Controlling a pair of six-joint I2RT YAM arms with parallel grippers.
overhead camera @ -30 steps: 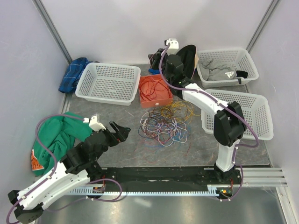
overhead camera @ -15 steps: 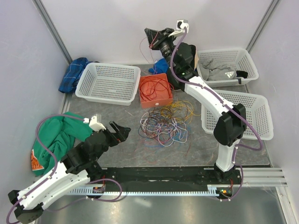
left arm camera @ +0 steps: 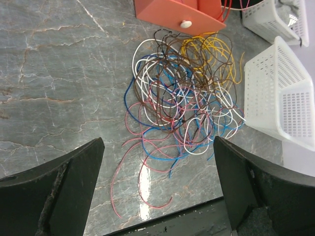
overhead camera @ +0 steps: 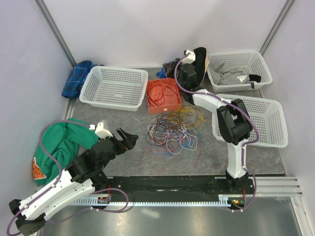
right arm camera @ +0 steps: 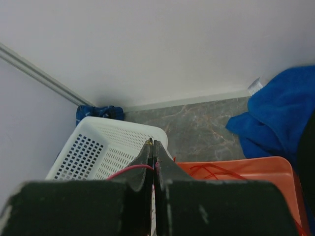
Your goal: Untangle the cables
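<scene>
The cables (overhead camera: 172, 129) lie in a loose tangle of red, blue, white, yellow, brown and purple wires mid-table; they also show in the left wrist view (left arm camera: 182, 98). More red wire is coiled in the orange box (overhead camera: 173, 105). My right gripper (overhead camera: 169, 65) is behind that box, its jaws shut (right arm camera: 153, 147) on a thin red wire (right arm camera: 129, 169). My left gripper (overhead camera: 127, 139) is open and empty, left of the tangle and above the table; its fingers (left arm camera: 54, 191) frame loose pink and blue strands.
A white basket (overhead camera: 114, 87) stands left of the orange box. Two white baskets (overhead camera: 256, 120) stand at the right, the far one (overhead camera: 238, 69) holding grey cloth. Blue cloth (overhead camera: 78, 76) lies back left, more (right arm camera: 280, 108) behind the box, and green cloth (overhead camera: 61, 142) at the left.
The right arm lifted high with the red wire half a second ago, then came back down behind the orange box. The left arm has not moved.
</scene>
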